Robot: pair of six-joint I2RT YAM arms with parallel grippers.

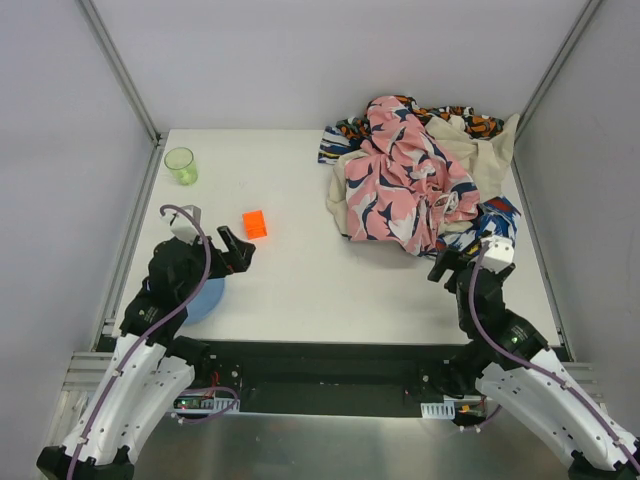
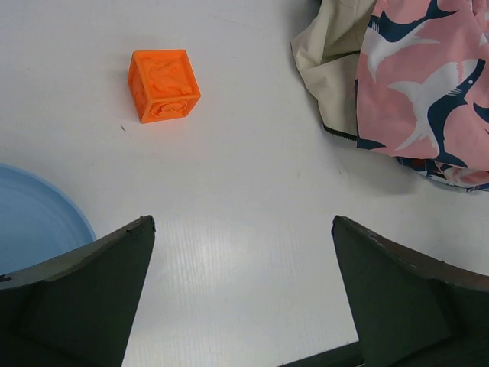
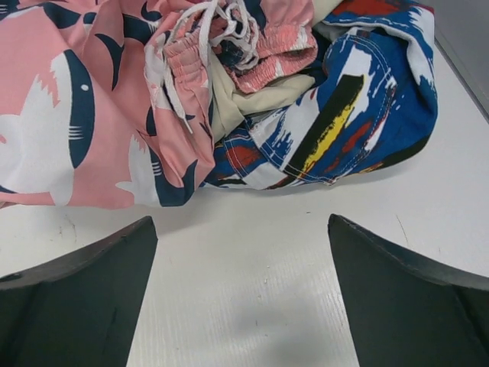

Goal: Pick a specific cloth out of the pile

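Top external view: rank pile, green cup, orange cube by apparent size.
1. pile, by far
2. green cup
3. orange cube
Cup and cube look close; the cup is only slightly larger.

Bright, even overhead light, soft faint shadows — sharp focus, mild sheen on white table [image 1: 300,280].

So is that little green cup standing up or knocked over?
Standing up: the green cup shows its round open rim to the overhead camera, with its base on the table.
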